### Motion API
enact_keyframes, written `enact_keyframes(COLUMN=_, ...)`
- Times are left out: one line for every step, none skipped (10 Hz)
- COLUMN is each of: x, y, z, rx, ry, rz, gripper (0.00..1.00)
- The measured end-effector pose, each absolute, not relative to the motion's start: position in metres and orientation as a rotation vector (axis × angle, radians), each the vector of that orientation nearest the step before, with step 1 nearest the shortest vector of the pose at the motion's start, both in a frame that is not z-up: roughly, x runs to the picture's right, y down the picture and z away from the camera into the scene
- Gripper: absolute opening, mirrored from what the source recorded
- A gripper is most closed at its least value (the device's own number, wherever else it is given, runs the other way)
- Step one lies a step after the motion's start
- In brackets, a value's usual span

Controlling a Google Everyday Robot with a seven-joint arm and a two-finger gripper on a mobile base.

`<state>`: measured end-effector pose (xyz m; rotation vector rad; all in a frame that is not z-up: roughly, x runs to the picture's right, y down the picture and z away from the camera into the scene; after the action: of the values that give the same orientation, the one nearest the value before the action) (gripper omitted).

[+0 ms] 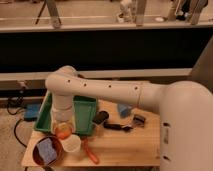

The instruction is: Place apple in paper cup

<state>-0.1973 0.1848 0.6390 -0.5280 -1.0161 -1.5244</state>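
The yellow-orange apple (62, 133) hangs in my gripper (62, 128), which reaches down from the white arm at the front edge of the green tray (82, 111). The gripper is shut on the apple and holds it well above the table. The white paper cup (71, 144) stands upright right next to it, a little to the front and right of the apple. The apple is beside the cup's rim, not inside it.
A brown bowl (36, 156) with a blue sponge (47, 150) sits left of the cup. An orange tool (90, 151) lies right of the cup. A dark object (101, 117), a black tool (120, 126), a blue item (124, 110) and a small dark box (138, 120) lie mid-table.
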Motion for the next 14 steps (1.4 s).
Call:
enact_keyframes(x=-0.197, y=0.186, z=0.639, rx=-0.514, ry=-1.019, rz=-1.526, gripper=0.0)
enact_keyframes(x=-0.198, y=0.188, z=0.638, rx=-0.508, ry=-1.024, rz=-1.537, gripper=0.0)
enact_keyframes(x=-0.199, y=0.191, z=0.637, rx=-0.517, ry=-1.04, rz=-1.552, gripper=0.0)
enact_keyframes(x=-0.2, y=0.194, z=0.636, rx=-0.532, ry=-1.058, rz=-1.566, gripper=0.0)
enact_keyframes(x=-0.201, y=0.196, z=0.634, rx=-0.544, ry=-1.077, rz=-1.58, gripper=0.0)
enact_keyframes(x=-0.201, y=0.197, z=0.633, rx=-0.554, ry=-1.087, rz=-1.587, gripper=0.0)
enact_keyframes(x=-0.199, y=0.199, z=0.632, rx=-0.565, ry=-1.096, rz=-1.591, gripper=0.0)
enact_keyframes(x=-0.198, y=0.201, z=0.629, rx=-0.571, ry=-1.106, rz=-1.594, gripper=0.0)
enact_keyframes(x=-0.196, y=0.202, z=0.626, rx=-0.571, ry=-1.111, rz=-1.597, gripper=0.0)
enact_keyframes(x=-0.192, y=0.202, z=0.623, rx=-0.562, ry=-1.118, rz=-1.595, gripper=0.0)
enact_keyframes(x=-0.189, y=0.202, z=0.621, rx=-0.555, ry=-1.121, rz=-1.593, gripper=0.0)
enact_keyframes(x=-0.187, y=0.202, z=0.62, rx=-0.551, ry=-1.123, rz=-1.594, gripper=0.0)
enact_keyframes(x=-0.187, y=0.203, z=0.619, rx=-0.549, ry=-1.125, rz=-1.598, gripper=0.0)
enact_keyframes(x=-0.187, y=0.203, z=0.619, rx=-0.549, ry=-1.125, rz=-1.601, gripper=0.0)
